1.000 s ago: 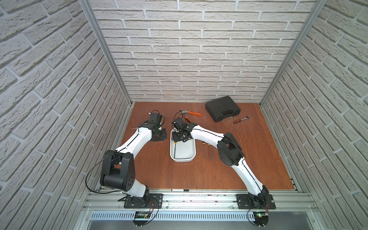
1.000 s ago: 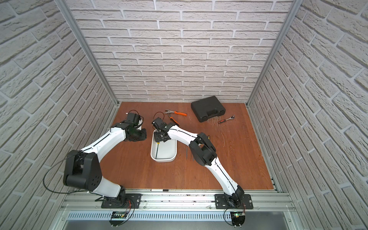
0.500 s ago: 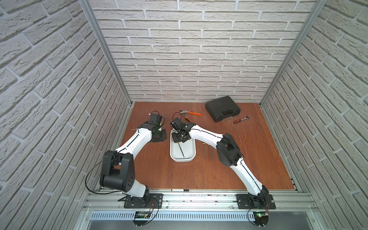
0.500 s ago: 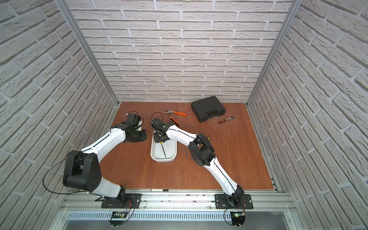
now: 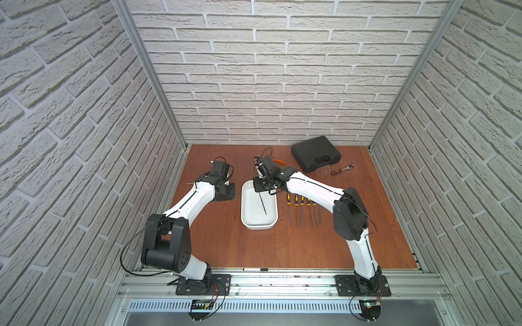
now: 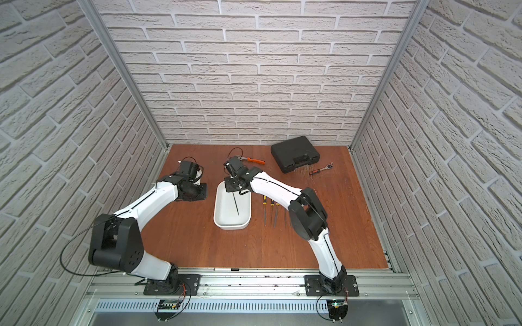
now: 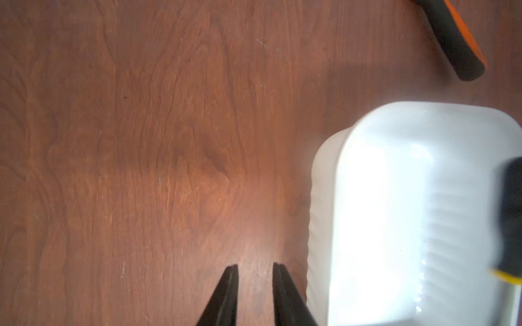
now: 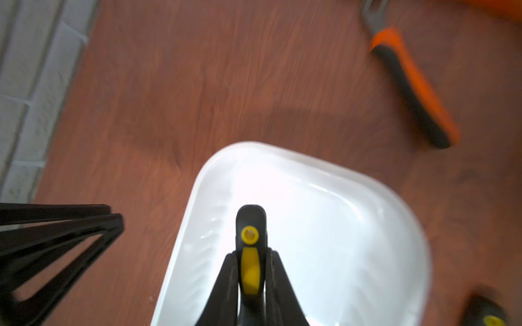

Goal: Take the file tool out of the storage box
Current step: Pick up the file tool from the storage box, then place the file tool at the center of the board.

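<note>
The wooden desk (image 5: 254,248) carries everything, with the two arms reaching in from its near edge. At the far right lies a closed black tool case (image 5: 315,153).

The white storage box (image 5: 251,216) sits around the middle of the desk, its long side running near to far. Just right of it a row of other files (image 5: 302,209) lies on the wood, handles pointing far.

The right end effector (image 8: 250,254) hangs over the far end of the box. Its jaws are clamped on the black-and-yellow handle of the file tool (image 8: 250,271), one finger on each side of the handle. The handle's butt end sticks out past the fingertips. In both top views the thin shaft (image 5: 262,203) slants away from the end effector towards the near end, over the inside of the box. Whether its tip touches the box floor cannot be told.

The left end effector (image 7: 255,266) is over bare wood just left of the box's far-left corner. Its fingers stand a narrow gap apart and hold nothing.

Orange-handled pliers (image 5: 278,161) lie far of the box, beside the right wrist. A small ratchet (image 5: 341,168) lies just near and right of the case.
</note>
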`<state>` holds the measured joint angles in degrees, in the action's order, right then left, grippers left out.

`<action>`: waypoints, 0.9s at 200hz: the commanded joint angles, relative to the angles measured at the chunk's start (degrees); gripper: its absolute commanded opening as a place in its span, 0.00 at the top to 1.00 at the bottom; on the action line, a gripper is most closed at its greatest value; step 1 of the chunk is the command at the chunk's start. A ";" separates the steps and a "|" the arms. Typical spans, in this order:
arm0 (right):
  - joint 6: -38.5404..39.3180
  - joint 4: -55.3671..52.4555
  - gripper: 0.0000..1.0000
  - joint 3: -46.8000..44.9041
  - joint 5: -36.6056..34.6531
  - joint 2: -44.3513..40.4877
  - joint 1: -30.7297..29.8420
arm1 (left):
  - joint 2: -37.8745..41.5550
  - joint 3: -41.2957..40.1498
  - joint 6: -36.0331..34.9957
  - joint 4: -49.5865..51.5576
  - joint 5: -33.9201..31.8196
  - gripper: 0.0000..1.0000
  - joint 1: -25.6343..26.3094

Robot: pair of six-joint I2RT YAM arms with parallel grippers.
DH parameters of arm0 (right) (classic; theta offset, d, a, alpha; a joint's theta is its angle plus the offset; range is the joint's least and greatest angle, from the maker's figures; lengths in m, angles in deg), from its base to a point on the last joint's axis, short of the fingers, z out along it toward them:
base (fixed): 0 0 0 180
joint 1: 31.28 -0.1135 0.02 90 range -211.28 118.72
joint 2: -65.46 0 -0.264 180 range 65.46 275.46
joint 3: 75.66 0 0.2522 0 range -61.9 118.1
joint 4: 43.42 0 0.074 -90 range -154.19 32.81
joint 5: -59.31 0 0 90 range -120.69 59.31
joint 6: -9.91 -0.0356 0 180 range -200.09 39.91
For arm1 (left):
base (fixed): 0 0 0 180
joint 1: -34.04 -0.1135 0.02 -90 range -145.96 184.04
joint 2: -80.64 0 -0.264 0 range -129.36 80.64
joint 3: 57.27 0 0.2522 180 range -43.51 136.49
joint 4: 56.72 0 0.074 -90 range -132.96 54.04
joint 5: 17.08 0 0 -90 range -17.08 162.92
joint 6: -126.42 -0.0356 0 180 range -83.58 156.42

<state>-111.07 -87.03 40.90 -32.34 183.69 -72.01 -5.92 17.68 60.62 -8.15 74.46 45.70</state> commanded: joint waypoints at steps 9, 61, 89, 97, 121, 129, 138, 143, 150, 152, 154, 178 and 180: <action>2.19 4.39 0.97 -13.16 -7.25 -13.69 5.46 | 0.61 0.61 0.05 -1.14 -0.18 0.72 -0.39; 4.42 6.78 0.98 -37.36 -13.48 -29.77 16.90 | -1.08 1.07 -0.30 -2.01 1.07 0.72 -0.40; 4.94 7.92 0.97 -44.60 -13.87 -32.35 22.08 | -2.29 2.26 -0.30 -2.05 1.62 0.72 -0.33; 5.02 8.42 0.98 -45.99 -13.59 -32.21 23.36 | -2.44 2.56 -0.30 -2.04 1.70 0.72 -0.38; 5.76 9.15 0.98 -47.98 -13.05 -30.47 25.92 | -2.82 3.14 -0.52 -1.59 1.71 0.72 -0.37; 6.04 9.44 0.97 -48.22 -12.94 -29.57 26.55 | -2.82 3.15 -0.56 -1.59 1.62 0.72 -0.33; 6.11 9.57 0.97 -48.38 -12.85 -28.52 27.25 | -2.82 3.15 -0.65 -1.50 1.54 0.72 -0.38; 6.16 9.83 0.98 -48.53 -12.57 -27.99 27.70 | -2.82 3.07 -0.66 -1.41 1.47 0.72 -0.32; 6.22 10.25 0.97 -48.66 -11.87 -27.25 28.33 | -2.82 3.06 -0.65 -1.41 1.45 0.72 -0.32; 6.20 10.38 0.98 -48.66 -11.59 -27.09 28.51 | -2.82 3.02 -0.65 -1.39 1.45 0.72 -0.35; 6.20 10.50 0.97 -48.66 -11.31 -26.85 28.65 | -2.82 2.98 -0.65 -1.36 1.45 0.72 -0.33; 7.43 11.33 0.98 -47.82 -10.33 -24.57 29.61 | -2.74 2.71 -0.74 -1.24 1.19 0.72 -0.32; 7.56 11.37 0.98 -47.68 -10.31 -24.37 29.64 | -2.73 2.71 -0.74 -1.19 1.14 0.72 -0.39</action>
<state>-105.28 -78.33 -7.18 -43.75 157.35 -43.18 -8.35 19.28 60.47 -8.92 75.62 45.66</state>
